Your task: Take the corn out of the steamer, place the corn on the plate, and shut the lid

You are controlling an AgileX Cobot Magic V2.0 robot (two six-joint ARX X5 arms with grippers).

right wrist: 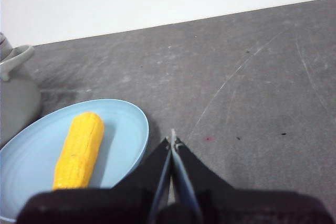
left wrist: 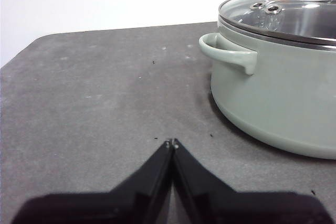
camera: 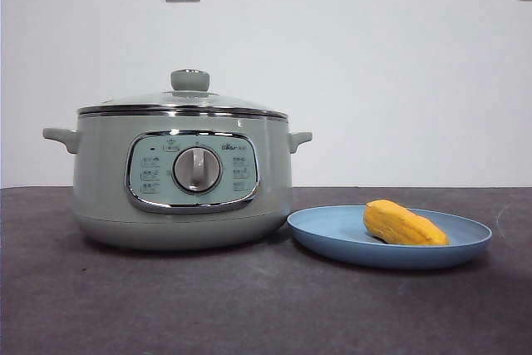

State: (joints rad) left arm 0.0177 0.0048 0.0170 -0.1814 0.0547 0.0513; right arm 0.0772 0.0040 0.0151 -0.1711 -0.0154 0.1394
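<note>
The dark grey, lightly scuffed table (camera: 249,305) carries everything. The largest thing on it is the steamer (camera: 179,180), a round pale sage-green electric pot with two small side handles and a chrome-framed panel around a silver dial. On it sits the lid (camera: 184,104), a shallow glass dome with a chrome rim and a pale green knob; its rim looks level and seated all round, so closing appears done.

Just beside the steamer, their edges close in the front view, is the plate (camera: 332,239), wide, shallow, light blue and matte. The corn (camera: 403,224), a short yellow-orange ridged cob tapering to one end, lies on its side within the plate's rim, off-centre toward the side away from the steamer. All three steps look finished.

The left end effector (left wrist: 172,142) is clenched on nothing, its black jaws meeting at the tips above bare table well short of the steamer. The right end effector (right wrist: 172,139) is likewise clenched and empty, well back from the plate.

What remains is risk from a stray move. The right jaws sit well back from the plate's low rim; only a low forward sweep could nudge the light plate and roll the cob off. The left arm, swinging toward the pot, could clip the handle and jolt the lid.
</note>
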